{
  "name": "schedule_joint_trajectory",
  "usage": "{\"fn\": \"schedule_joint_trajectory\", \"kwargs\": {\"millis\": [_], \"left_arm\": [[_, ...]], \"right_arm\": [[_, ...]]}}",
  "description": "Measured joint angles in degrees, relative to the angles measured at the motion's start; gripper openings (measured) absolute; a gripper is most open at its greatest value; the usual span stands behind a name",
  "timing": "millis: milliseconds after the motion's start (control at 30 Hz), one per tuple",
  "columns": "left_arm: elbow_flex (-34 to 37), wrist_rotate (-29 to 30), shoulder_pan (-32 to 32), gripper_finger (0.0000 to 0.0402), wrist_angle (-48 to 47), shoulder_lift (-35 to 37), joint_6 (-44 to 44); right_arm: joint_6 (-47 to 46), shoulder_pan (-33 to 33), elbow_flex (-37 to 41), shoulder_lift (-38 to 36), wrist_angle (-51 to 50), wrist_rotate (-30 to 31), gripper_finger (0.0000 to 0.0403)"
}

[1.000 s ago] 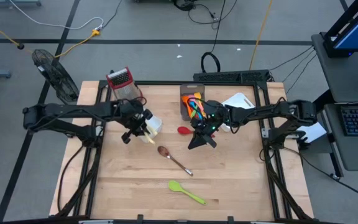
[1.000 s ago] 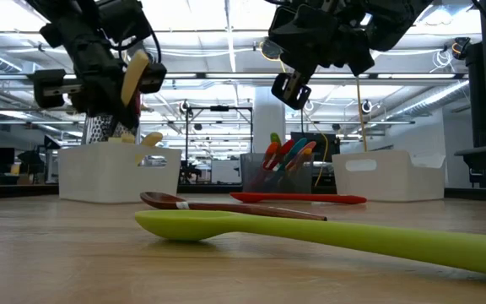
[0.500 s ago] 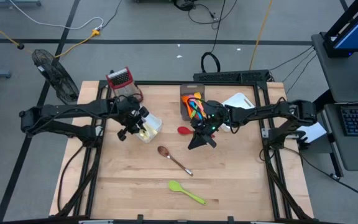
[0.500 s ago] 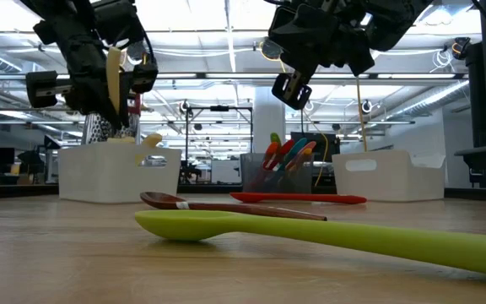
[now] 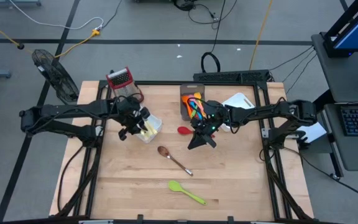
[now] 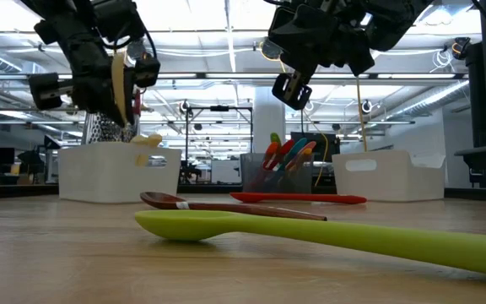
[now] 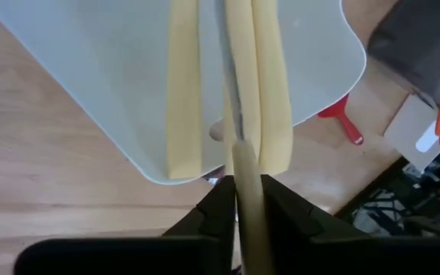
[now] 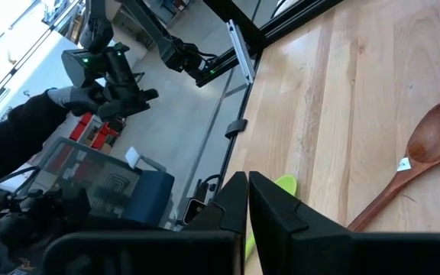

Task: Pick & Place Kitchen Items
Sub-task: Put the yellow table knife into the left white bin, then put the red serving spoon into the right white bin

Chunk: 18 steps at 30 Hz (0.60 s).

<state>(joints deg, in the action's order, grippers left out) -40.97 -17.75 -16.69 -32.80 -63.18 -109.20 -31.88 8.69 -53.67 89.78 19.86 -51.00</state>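
The lower end of the yellow-handled knife [image 7: 248, 191] is hidden between the left gripper [image 7: 242, 200] fingers, which clasp it upright over the white bin [image 5: 149, 126]. The right gripper [image 8: 247, 200], fingers pressed together and empty, hangs above the table beside the red spatula [image 5: 183, 130].

- Box grater [image 5: 121, 81], red-topped, metal, at the bench's [image 5: 129, 186] far left corner;
- White bin [image 5: 152, 126], on the bench's left half;
- Dark grey bin [image 5: 188, 102], far centre;
- Second white bin [image 5: 240, 102], far right;
- Fan [image 5: 53, 73], on the floor beyond the bench

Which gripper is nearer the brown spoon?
Right. The right gripper hangs just right of the brown spoon; the left gripper is farther, over the white bin.
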Motion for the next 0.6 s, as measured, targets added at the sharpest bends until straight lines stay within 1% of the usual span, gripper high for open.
{"fn": "schedule_joint_trajectory", "kwargs": {"millis": [233, 433, 600], "left_arm": [[0.0, 4.1, 1.8, 0.0125, -0.1, 0.0, 0.9], [0.0, 4.2, 3.6, 0.0175, -0.1, 0.0, 1.4], [0.0, 3.4, 4.0, 0.0195, 0.0, 0.0, 1.5]], "right_arm": [[-0.1, 0.0, 0.0, 0.0, 0.0, 0.1, 0.0008], [-0.4, 0.0, 0.0, 0.0, 0.0, 0.1, 0.0008], [-0.4, 0.0, 0.0, 0.0, 0.0, 0.1, 0.0008]]}}
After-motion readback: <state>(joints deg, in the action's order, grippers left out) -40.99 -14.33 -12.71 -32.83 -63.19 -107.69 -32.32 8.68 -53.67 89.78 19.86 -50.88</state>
